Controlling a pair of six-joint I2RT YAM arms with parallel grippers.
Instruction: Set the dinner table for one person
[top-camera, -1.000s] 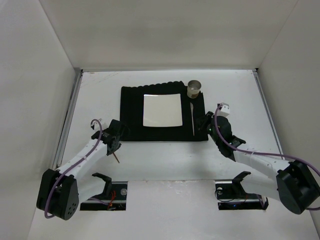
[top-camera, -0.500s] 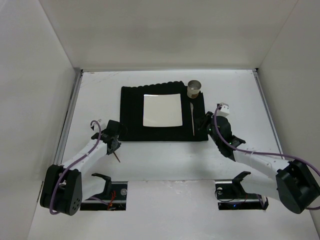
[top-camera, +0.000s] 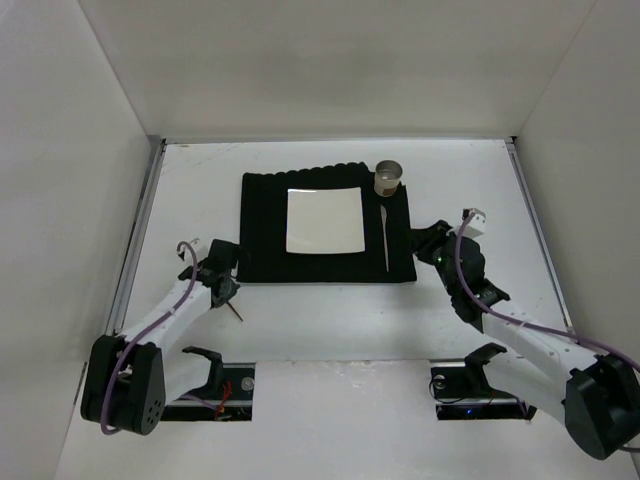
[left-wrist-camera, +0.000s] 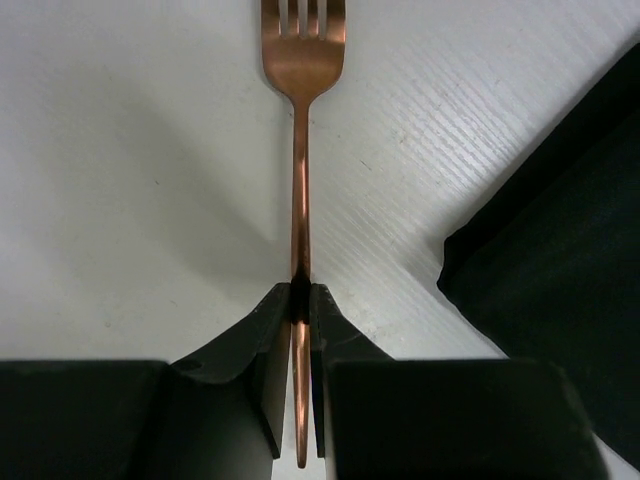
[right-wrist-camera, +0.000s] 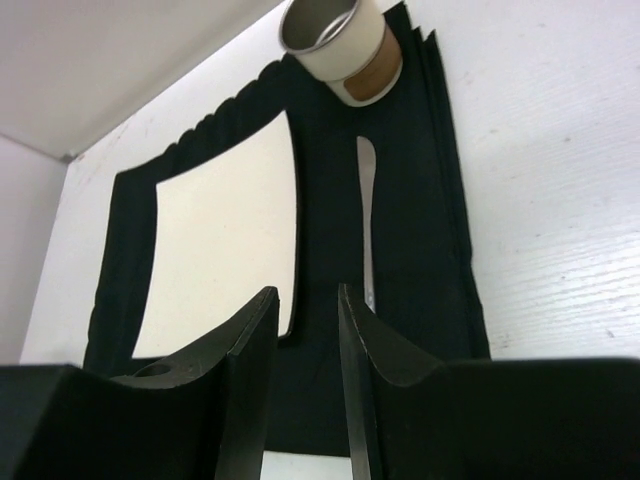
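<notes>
left end effector (left-wrist-camera: 300, 296) clamps the fork (left-wrist-camera: 300, 150) above the dinner table (left-wrist-camera: 120, 150), right end effector (right-wrist-camera: 305, 300) parted, cup (right-wrist-camera: 340, 40) on the mat (right-wrist-camera: 420, 200).

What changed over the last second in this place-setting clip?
The right gripper, open and empty, drew back rightward from the edge of the black ribbed cloth mat, away from the silver knife. The left gripper, shut on the copper fork, shifted slightly left. Mat, knife, glossy white square plate and small round cup stayed put.
</notes>
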